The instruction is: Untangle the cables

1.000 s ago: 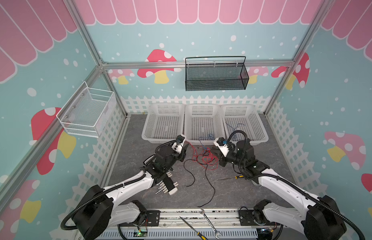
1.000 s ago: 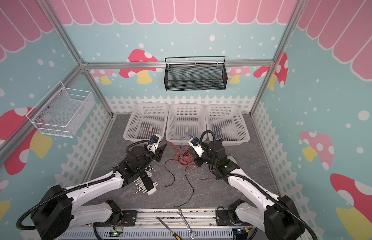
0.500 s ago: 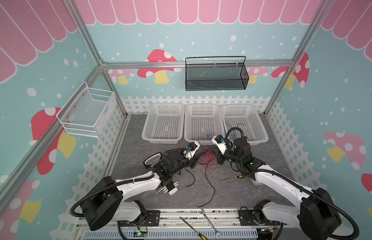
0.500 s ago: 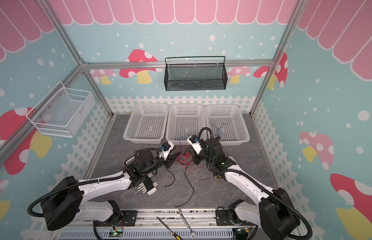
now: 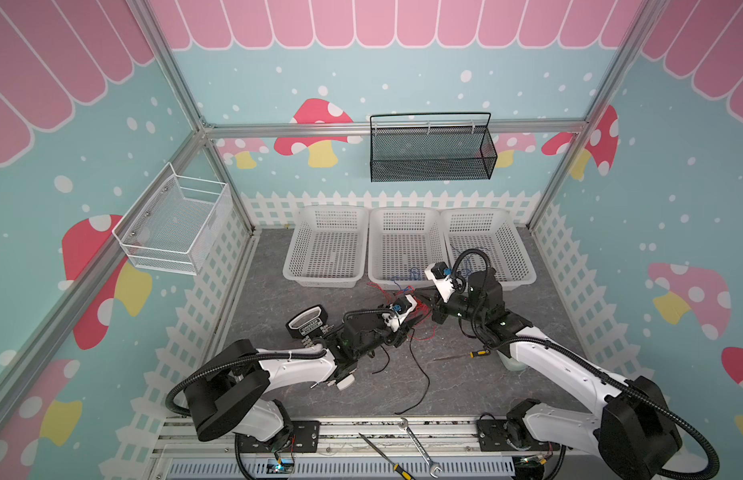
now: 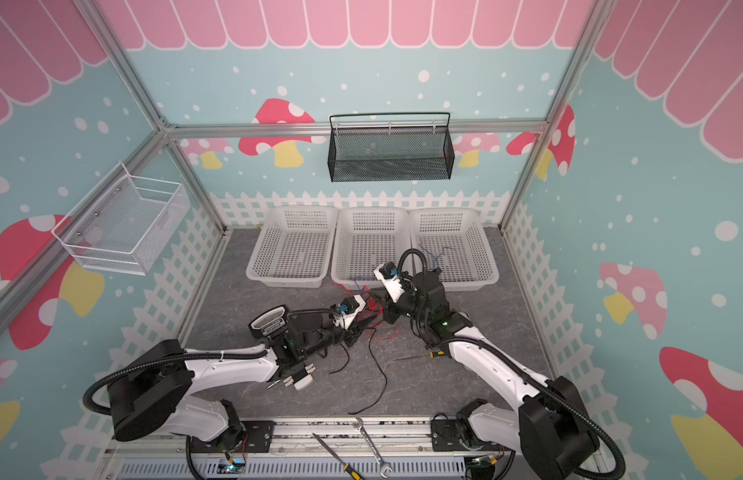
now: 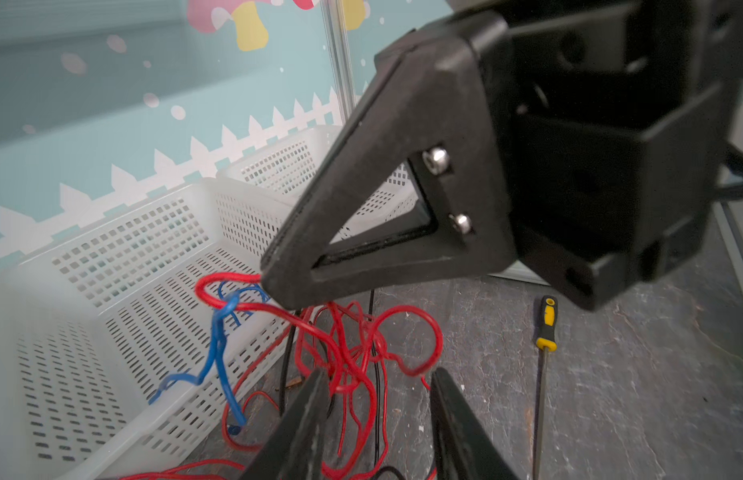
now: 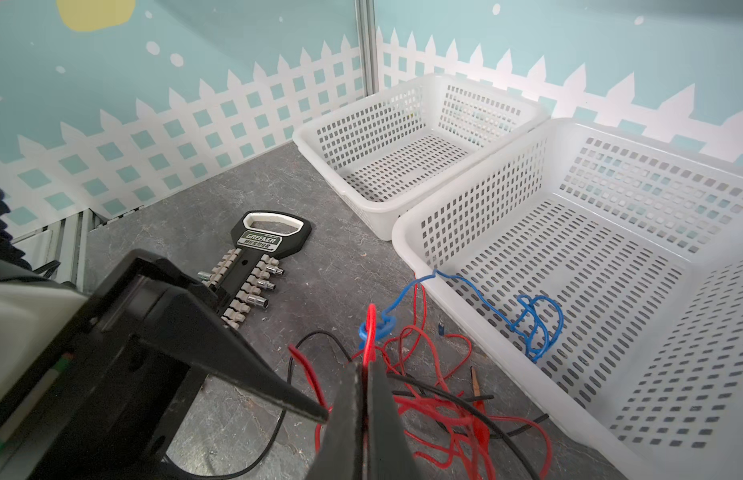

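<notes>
The cables lie tangled in front of the middle white basket point(image 5: 403, 284). The red cable point(image 5: 421, 313) forms a knot of loops, and a black cable point(image 5: 419, 374) trails toward the front. A blue cable point(image 8: 536, 324) hooks through a red loop and runs over the rim into the middle basket point(image 8: 407, 232). My right gripper point(image 8: 365, 374) is shut on a raised red loop point(image 7: 220, 282); its tip also shows in the left wrist view point(image 7: 276, 286). My left gripper point(image 7: 380, 390) stands open just above the red knot, strands lying between its fingers point(image 7: 316, 399). Both grippers meet over the tangle in both top views.
Three white baskets stand in a row at the back; more blue wire lies in the right one point(image 5: 465, 259). A screwdriver point(image 5: 465, 355) lies right of the tangle. A black socket holder point(image 5: 307, 326) lies to the left. A wrench point(image 5: 417, 444) rests on the front rail.
My left arm has swung right and brought its open gripper over the red knot. The right gripper has stayed shut on the red loop and shifted slightly toward the baskets.
</notes>
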You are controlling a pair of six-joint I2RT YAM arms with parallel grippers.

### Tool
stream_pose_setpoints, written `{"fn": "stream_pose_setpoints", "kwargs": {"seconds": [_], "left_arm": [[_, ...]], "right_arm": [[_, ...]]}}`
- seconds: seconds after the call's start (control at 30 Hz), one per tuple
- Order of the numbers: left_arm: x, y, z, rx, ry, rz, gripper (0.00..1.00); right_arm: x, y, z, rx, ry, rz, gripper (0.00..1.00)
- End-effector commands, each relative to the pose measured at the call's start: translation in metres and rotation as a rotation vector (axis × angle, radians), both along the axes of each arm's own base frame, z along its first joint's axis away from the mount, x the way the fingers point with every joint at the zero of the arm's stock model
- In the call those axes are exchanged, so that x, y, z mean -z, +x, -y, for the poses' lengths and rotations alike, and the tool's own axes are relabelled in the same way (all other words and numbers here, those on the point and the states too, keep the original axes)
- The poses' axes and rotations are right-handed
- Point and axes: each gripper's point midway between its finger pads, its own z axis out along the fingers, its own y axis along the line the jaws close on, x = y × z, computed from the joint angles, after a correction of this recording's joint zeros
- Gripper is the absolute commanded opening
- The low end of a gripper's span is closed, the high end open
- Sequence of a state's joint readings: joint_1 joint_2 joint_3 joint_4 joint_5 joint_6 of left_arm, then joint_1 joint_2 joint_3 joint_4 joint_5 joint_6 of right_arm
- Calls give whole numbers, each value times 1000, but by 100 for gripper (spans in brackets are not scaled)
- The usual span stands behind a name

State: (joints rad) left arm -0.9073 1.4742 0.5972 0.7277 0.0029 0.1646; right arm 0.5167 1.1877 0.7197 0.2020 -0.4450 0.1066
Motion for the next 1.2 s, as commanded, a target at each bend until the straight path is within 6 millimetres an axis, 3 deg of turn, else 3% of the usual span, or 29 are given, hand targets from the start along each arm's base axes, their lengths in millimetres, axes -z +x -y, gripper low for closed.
{"fn": "stream_pose_setpoints", "kwargs": {"seconds": [0.0, 0.2, 0.4, 0.43, 0.67, 0.87, 1.0, 1.17], "left_arm": [[-18, 15, 1, -72, -53, 65, 41], [-13, 27, 3, -128, -64, 64, 33], [-9, 28, -2, -146, -65, 63, 1], [-8, 27, -3, -148, -59, 60, 0], [0, 15, -8, -107, -23, 46, 0], [9, 9, -18, -79, 3, 16, 0], [10, 6, -28, -36, -7, 4, 0], [11, 3, -40, 12, 12, -10, 0]], "right_arm": [[-33, -6, -6, -49, 67, 60, 0], [-39, -16, -9, -92, 88, 59, 0], [-41, -22, -11, -123, 94, 51, 0], [-40, -21, -10, -117, 90, 49, 0], [-39, -14, -3, -64, 42, 80, 14], [-57, -14, 8, -22, 16, 194, 38], [-52, 1, 18, 64, -41, 223, 39], [-23, 18, 14, 59, -152, 227, 36]]}}
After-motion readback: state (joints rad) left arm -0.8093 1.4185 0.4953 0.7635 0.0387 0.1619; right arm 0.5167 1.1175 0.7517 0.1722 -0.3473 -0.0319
